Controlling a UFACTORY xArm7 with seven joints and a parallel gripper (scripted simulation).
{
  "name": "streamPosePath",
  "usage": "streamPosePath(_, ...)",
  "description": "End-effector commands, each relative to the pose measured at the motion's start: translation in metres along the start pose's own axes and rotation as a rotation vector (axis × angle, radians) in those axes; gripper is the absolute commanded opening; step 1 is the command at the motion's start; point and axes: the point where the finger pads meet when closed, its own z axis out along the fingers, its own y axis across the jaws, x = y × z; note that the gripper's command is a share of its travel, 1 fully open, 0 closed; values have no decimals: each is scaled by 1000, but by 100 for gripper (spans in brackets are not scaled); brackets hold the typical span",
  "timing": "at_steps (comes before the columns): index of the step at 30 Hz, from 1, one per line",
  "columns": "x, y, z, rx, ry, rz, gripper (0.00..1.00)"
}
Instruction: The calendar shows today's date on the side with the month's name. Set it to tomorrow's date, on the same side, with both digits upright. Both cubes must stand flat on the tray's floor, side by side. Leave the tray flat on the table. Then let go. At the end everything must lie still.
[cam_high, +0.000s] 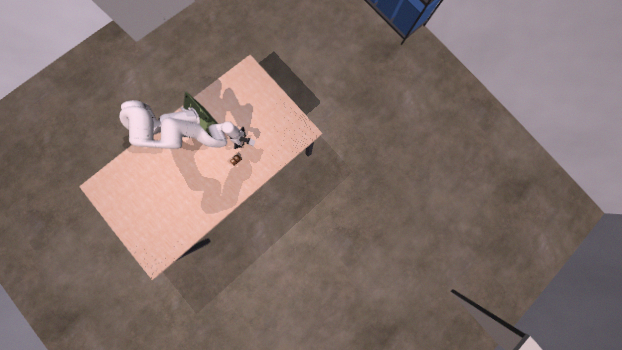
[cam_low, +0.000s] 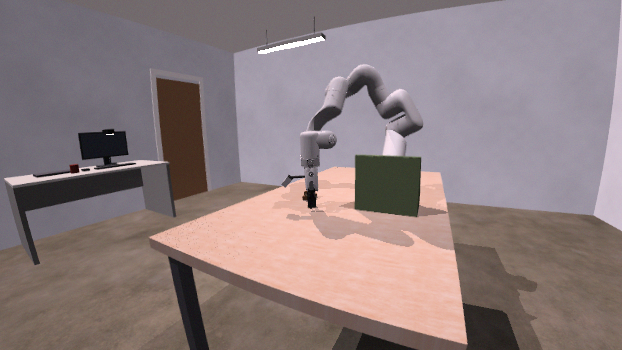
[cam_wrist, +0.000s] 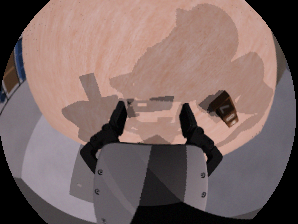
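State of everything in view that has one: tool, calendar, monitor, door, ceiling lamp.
Tool: open, nothing between its fingers.
Calendar: on the table, beside the tool; date too small to read.
Monitor: dark screen.
Door: shut.
Ceiling lamp: lit.

A plain dark green board (cam_high: 195, 108) (cam_low: 387, 185) stands upright near one long edge of the wooden desk (cam_high: 120, 215) (cam_low: 300, 270) (cam_wrist: 75, 40), well in from its corners. Against the left wall, a white desk (cam_low: 148, 164) holds a dark monitor (cam_low: 103, 145) toward its right end, with a black keyboard (cam_low: 115, 165) in front. A red mug (cam_low: 74, 168) sits left of the monitor; a flat black item (cam_low: 51, 173) lies nearer the left edge. Beyond is a brown door (cam_low: 181, 137). A lit lamp (cam_low: 291, 44) hangs overhead.
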Motion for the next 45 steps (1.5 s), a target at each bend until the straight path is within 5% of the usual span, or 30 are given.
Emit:
streamPosePath(1, 1, -1, -1, 2, 4, 0, 100)
streamPosePath(20, 1, -1, -37, 2, 4, 0, 100)
streamPosePath(45, 10, 35, -38, 1, 4, -210, 100)
